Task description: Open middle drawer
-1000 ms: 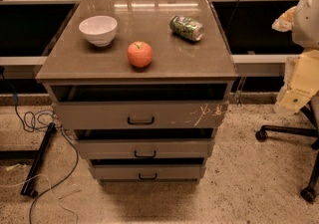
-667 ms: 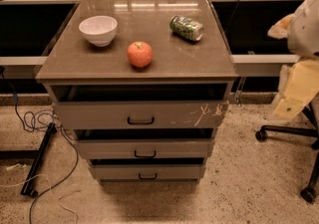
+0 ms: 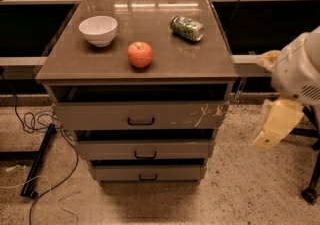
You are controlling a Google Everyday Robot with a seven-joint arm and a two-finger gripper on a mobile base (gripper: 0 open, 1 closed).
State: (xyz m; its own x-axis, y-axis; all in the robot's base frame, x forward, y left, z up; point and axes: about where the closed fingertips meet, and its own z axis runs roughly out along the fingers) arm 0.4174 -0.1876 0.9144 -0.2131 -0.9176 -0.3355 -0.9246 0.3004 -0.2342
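Tool (image 3: 274,128) is hanging at the right of the view, beside the cabinet and touching nothing; it is open. Middle drawer (image 3: 145,150) is sitting well apart to the tool's left and slightly lower, between the scratched top drawer (image 3: 142,115) and the bottom drawer (image 3: 148,173). A dark gap is showing above its front. Bowl (image 3: 98,30), apple (image 3: 140,54) and can (image 3: 187,28) are resting on the surface (image 3: 195,61).

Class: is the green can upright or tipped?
Tipped: the can lies on its side on the cabinet. The gripper hangs right of it.
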